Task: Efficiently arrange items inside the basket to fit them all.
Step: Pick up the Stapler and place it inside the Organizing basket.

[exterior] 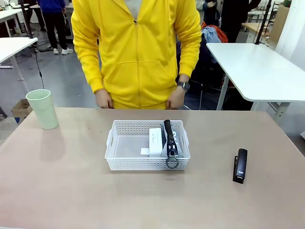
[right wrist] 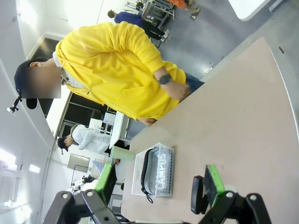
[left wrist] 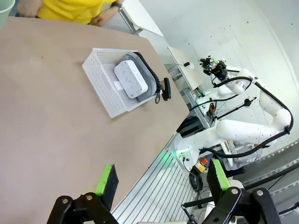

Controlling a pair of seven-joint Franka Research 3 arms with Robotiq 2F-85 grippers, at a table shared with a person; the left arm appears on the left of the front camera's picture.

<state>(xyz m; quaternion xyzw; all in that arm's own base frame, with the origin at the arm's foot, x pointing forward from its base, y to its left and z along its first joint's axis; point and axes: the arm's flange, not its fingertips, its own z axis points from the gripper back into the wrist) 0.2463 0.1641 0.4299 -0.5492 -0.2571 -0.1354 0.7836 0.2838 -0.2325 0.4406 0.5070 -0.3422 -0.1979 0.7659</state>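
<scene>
Brown counter [exterior: 71, 191] fills the near ground, and the white basket [exterior: 147, 164] sits at its middle. A person in a yellow zip jacket [exterior: 138, 52] stands right behind the basket at the far edge, with both hands [exterior: 103, 99] held low just beyond that edge.

Left jaws stand wide apart with their green pads [left wrist: 105, 179] spread and nothing between them. They are raised on the near side of the basket and well apart from it. Right jaws are just as wide, pads [right wrist: 212, 184] bare, gripping nothing, also well apart from the basket.

In the basket's right part, the grey zip pouch [exterior: 175, 143] stands on edge with its black zipper uppermost. The pale green cup [exterior: 43, 109] is upright on the counter, well to the left of the basket and farther back. The small white box [exterior: 155, 141] is inside the basket and rests against the pouch's left side. The black stapler [exterior: 240, 165] lies on the counter well to the right of the basket, level with its near wall. The pouch's ring pull [exterior: 172, 162] hangs over the basket's near wall.
</scene>
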